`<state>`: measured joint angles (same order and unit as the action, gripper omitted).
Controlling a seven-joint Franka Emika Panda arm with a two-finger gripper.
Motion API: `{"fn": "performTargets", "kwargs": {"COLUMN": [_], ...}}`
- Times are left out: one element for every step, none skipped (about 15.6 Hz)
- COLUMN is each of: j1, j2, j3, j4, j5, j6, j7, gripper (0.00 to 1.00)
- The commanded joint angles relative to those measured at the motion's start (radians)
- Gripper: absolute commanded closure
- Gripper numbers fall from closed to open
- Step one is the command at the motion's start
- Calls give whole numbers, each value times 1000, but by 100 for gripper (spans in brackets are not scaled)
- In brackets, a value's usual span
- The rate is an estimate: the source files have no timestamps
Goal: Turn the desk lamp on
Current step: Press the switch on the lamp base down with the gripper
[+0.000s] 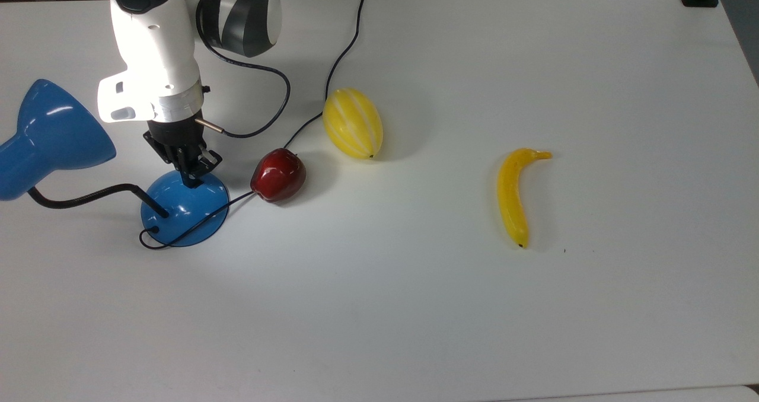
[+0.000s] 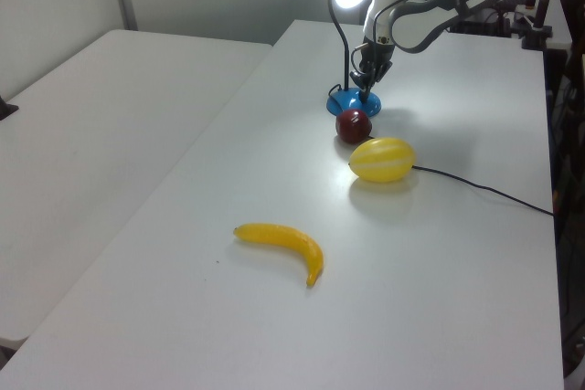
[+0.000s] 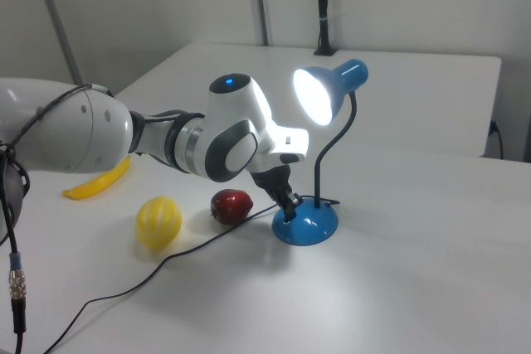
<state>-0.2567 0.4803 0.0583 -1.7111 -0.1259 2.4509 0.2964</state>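
Closed gripper (image 1: 191,178) presses the lit desk lamp (image 3: 319,97) base near the tabletop's (image 1: 415,307) corner.

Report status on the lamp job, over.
Gripper shut, tip pressed on the desk lamp base at the switch. Lamp lit, shade glowing in the right view. Red apple beside the base, not in the way.

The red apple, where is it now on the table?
In the top view, the red apple lies between the desk lamp base on its left and the yellow melon.
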Motion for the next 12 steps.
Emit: {"fn": "performTargets", "kwargs": {"j1": [14,14,14,14,14,14,13,13,11,11,11,14], "j2": [20,18,15,9,3,-12,-34,-51,-71,-90,-109,-127], "j3": [-6,-6,-6,-6,-6,-6,-6,-6,-6,-6,-5,-5], "j4": [4,4,4,2,2,1,-1,1,1,1,-1,-1], "j5": [-29,-31,-31,-31,-31,-31,-31,-31,-31,-31,-29,-28], "j6": [25,23,23,19,11,8,-10,-45,-82,-107,-133,-171], "j7": [32,32,32,32,32,32,30,26,21,14,1,-8], "gripper": [100,100,100,100,100,100,100,100,100,100,100,100]}}
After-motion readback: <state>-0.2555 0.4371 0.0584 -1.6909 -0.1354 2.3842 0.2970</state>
